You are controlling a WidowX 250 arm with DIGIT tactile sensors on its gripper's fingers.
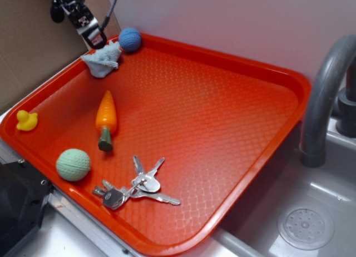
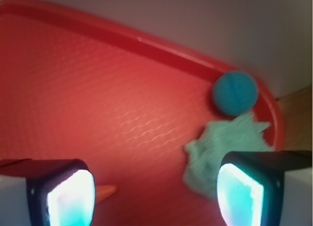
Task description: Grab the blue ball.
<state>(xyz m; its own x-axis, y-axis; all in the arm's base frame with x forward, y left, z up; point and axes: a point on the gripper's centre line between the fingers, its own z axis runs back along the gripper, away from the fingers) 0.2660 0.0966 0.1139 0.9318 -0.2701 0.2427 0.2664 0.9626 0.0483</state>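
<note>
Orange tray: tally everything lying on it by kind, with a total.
Balls: 2, the blue ball and green ball
Cloth: 1
Toy carrot: 1
Rubber duck: 1
Bunch of keys: 1
Total: 6

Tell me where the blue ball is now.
In the exterior view the blue ball sits at the tray's far corner, against the rim, beside the grey cloth. The open gripper is above the cloth.

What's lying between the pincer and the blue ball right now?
A crumpled pale cloth, touching the blue ball; the wrist view shows it ahead of the open pincer.
</note>
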